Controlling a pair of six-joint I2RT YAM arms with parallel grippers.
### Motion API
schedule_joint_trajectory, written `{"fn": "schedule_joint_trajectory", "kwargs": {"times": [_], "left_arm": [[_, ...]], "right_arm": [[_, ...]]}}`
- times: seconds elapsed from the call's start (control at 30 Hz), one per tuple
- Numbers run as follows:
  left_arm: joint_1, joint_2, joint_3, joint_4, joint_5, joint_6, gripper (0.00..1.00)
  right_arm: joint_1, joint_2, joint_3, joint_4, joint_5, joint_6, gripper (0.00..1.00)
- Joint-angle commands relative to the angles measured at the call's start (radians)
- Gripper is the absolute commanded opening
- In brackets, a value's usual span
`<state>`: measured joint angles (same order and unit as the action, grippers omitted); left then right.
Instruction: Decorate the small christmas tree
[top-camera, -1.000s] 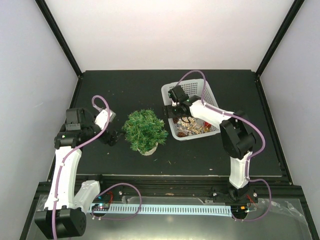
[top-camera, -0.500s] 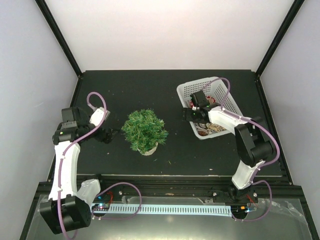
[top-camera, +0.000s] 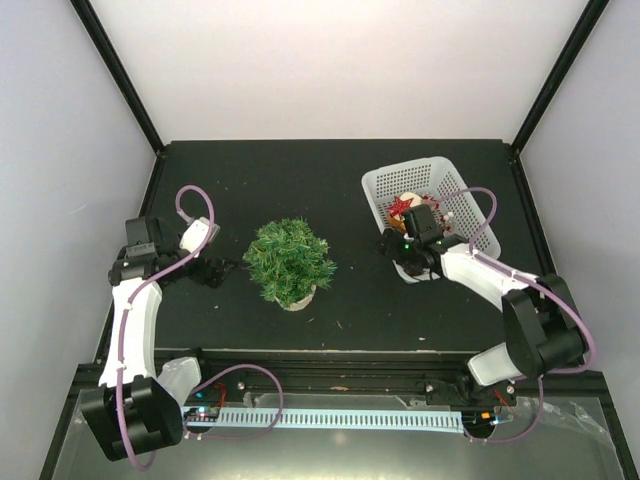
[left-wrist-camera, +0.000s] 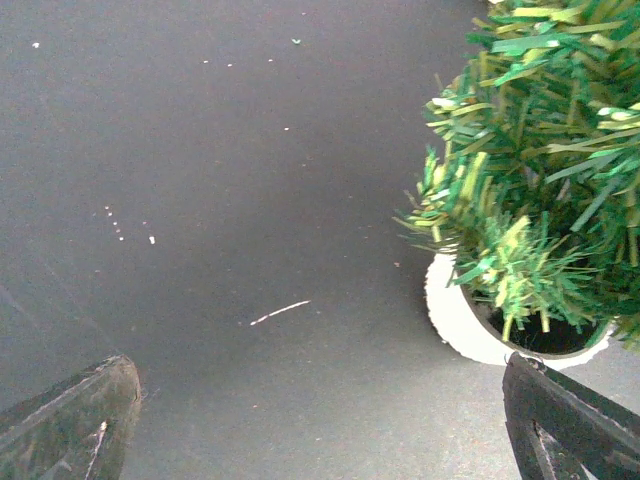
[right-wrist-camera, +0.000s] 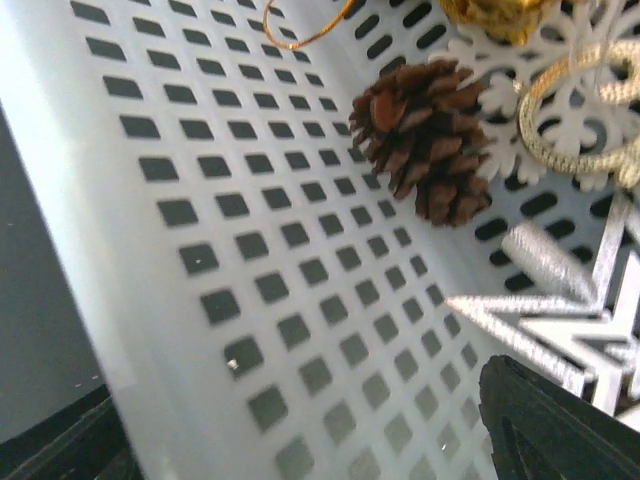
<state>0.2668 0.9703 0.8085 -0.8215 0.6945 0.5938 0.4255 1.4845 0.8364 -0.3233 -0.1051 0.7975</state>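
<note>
The small christmas tree (top-camera: 290, 261), bushy green on a pale round base, stands at the table's middle; it shows bare of ornaments in the top view. In the left wrist view the tree (left-wrist-camera: 540, 150) and its base (left-wrist-camera: 460, 320) are at the right. My left gripper (top-camera: 214, 272) (left-wrist-camera: 320, 430) is open and empty just left of the tree. The white mesh basket (top-camera: 378, 192) of ornaments is at the back right. My right gripper (top-camera: 398, 250) (right-wrist-camera: 310, 440) is open and straddles the basket's near-left wall (right-wrist-camera: 200, 250), one finger outside and one inside.
In the basket lie a brown pine cone (right-wrist-camera: 425, 150), a white snowflake (right-wrist-camera: 590, 110), a gold ribbon loop (right-wrist-camera: 575, 150) and a silver glitter ornament (right-wrist-camera: 550, 320). A red star (top-camera: 403, 205) shows from above. Small white crumbs (left-wrist-camera: 280, 312) dot the black table.
The basket has slid right together with my right gripper. My left arm has drawn back slightly to the left of the tree.
</note>
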Motion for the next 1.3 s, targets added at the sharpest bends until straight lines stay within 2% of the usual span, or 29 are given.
{"fn": "schedule_joint_trajectory", "kwargs": {"times": [0.0,0.3,0.47,0.6,0.73,0.83,1.07,1.27], "left_arm": [[0.036,0.016,-0.006,0.03,0.012,0.038,0.99],[0.09,0.043,-0.018,0.012,0.058,0.083,0.99],[0.096,0.032,-0.049,0.005,0.063,0.113,0.99],[0.105,0.029,-0.059,0.001,0.062,0.125,0.99],[0.119,0.026,-0.052,0.006,0.061,0.127,0.99],[0.125,0.032,-0.046,0.02,0.06,0.122,0.99],[0.125,0.091,-0.013,0.031,0.125,0.097,0.99],[0.123,0.125,-0.001,0.029,0.17,0.081,0.99]], "right_arm": [[0.028,-0.082,-0.035,0.065,-0.051,0.194,0.84],[0.146,-0.113,-0.017,0.076,-0.067,0.383,0.88],[0.175,-0.099,-0.037,0.157,-0.103,0.437,0.89],[0.179,-0.105,0.076,-0.024,0.107,0.31,0.9],[0.143,-0.127,0.186,-0.207,0.328,0.167,0.87],[0.09,-0.147,0.213,-0.278,0.427,0.076,0.85],[-0.117,-0.144,0.14,-0.279,0.367,-0.001,0.75],[-0.187,-0.059,0.102,-0.252,0.322,-0.018,0.71]]}}
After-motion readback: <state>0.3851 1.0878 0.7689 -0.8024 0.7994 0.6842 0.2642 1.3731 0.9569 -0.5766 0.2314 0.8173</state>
